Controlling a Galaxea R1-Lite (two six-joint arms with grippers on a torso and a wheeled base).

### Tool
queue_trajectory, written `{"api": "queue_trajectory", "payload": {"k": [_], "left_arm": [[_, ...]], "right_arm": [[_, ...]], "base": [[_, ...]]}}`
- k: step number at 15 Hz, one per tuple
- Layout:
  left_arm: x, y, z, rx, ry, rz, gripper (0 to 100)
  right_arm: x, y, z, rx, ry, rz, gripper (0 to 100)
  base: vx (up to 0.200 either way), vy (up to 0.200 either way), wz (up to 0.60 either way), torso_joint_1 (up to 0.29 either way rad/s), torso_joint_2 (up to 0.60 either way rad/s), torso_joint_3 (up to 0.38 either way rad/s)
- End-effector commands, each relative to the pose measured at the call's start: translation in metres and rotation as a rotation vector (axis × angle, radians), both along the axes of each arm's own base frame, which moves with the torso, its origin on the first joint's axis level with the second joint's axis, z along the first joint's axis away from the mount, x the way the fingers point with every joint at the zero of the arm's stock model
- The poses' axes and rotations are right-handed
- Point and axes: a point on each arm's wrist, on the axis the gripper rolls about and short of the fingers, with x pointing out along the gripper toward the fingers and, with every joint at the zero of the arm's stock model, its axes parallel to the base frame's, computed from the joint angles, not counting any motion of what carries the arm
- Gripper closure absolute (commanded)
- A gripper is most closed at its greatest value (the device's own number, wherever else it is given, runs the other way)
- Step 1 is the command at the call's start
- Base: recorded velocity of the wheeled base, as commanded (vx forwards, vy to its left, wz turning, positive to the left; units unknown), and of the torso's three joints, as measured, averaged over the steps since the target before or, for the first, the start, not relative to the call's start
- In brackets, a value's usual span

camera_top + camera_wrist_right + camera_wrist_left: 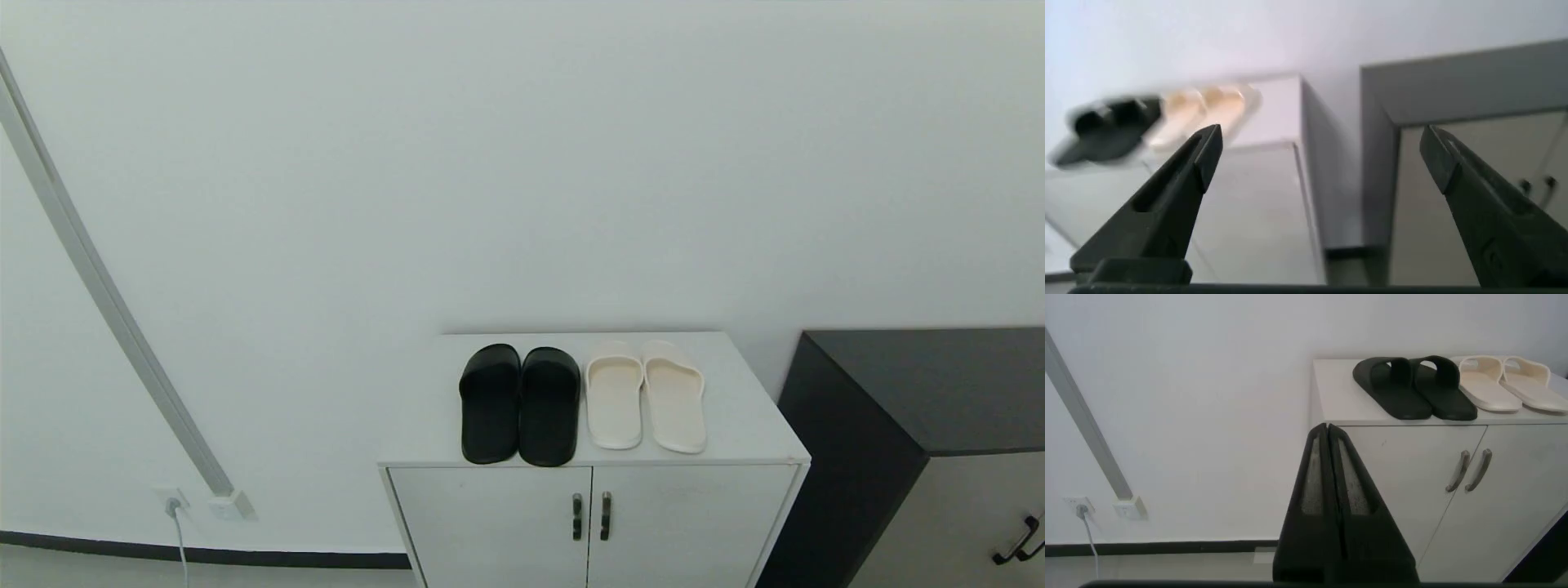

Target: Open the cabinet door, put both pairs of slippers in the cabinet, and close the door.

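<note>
Black rubber slippers (520,404) and cream rubber slippers (645,396) are lying atop the shut white two-door cabinet (490,523). The left gripper (1328,429) is sitting pinched together, empty. The wide-open, empty right gripper (1319,139) should be taking a dark bar handle (605,515) squarely.

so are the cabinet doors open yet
No, both cabinet doors sit flush and shut, with the black slippers and cream slippers lying on top of the cabinet.

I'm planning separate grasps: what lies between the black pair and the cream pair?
Nothing: only a thin strip of bare cabinet top separates the black pair from the cream pair, seen in the head view.
</note>
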Motion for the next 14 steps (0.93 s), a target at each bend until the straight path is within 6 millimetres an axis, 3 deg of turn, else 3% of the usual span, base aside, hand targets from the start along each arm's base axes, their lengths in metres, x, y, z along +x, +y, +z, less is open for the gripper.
{"api": "queue_trajectory", "payload": {"k": [1,2,5,8,11,14], "left_arm": [[0.0,0.0,0.0,0.0,0.002,0.0,100],[0.0,0.0,0.0,-0.001,0.002,0.0,100],[0.0,0.0,0.0,-0.001,0.002,-0.002,100],[0.0,0.0,0.0,-0.003,0.002,0.0,100],[0.0,0.0,0.0,-0.003,0.0,0.001,100],[0.0,0.0,0.0,-0.004,0.0,0.005,100]], "right_arm": [[0.032,0.002,0.061,0.047,0.216,0.13,0],[0.046,0.005,0.056,-0.007,0.289,0.183,0],[0.103,0.021,0.065,-0.035,0.369,0.251,0],[0.16,0.056,0.068,-0.005,0.424,0.295,0],[0.195,0.104,0.064,0.01,0.416,0.282,0],[0.227,0.133,0.067,0.006,0.394,0.27,0]], "base": [[0.0,0.0,0.0,0.0,0.0,0.0],[0.0,0.0,0.0,0.0,0.0,0.0],[0.0,0.0,0.0,0.0,0.0,0.0],[0.0,0.0,0.0,0.0,0.0,0.0],[0.0,0.0,0.0,0.0,0.0,0.0],[0.0,0.0,0.0,0.0,0.0,0.0]]}}
